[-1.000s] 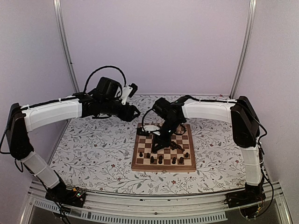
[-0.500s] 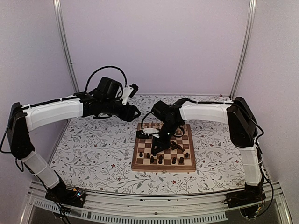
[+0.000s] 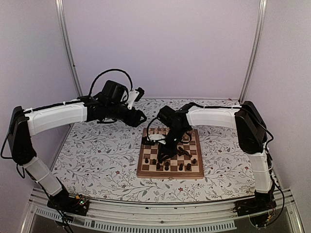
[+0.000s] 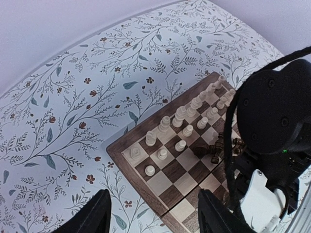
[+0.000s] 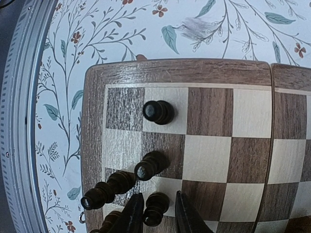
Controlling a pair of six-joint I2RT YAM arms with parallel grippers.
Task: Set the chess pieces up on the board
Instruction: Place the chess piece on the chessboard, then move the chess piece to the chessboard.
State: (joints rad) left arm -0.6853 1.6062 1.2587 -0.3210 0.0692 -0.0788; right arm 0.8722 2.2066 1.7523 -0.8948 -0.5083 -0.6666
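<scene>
1. Board (image 3: 169,175) lies flat on the floral table (image 3: 97,160). All positions below are relative to the board.
2. Pale pieces (image 4: 181,115): upright, in two rows along the board's far edge.
3. Dark pieces (image 3: 167,166): several stand in the two rows nearest the board's near edge. A few more sit in a loose cluster (image 4: 214,146) around the board's middle and look tipped over.
4. Right tool (image 5: 158,196): down low over the board, close to its near-left corner.
   - Its fingers are only slightly parted.
   - They straddle one held-height dark piece (image 5: 155,209) that rests on the board.
   - A thin strip of board shows between that piece and one finger, so it reads as not clamped. The fingers flank the piece but do not grip it.
5. Around that spot:
   - A second dark figure (image 5: 106,190) is just beside it, toward the board's near rim. I cannot tell whether it leans or lies flat.
   - A third dark figure (image 5: 150,166) is one square further toward the board's left rim.
   - A dark pawn (image 5: 158,111) stands upright on a light square, right against the board's left border and one row in from the near rim.
6. Left tool (image 4: 154,194): held high, off the board, out past its far-left corner.
   - Its fingers are spread wide with nothing between them.
   - It touches no piece.
</scene>
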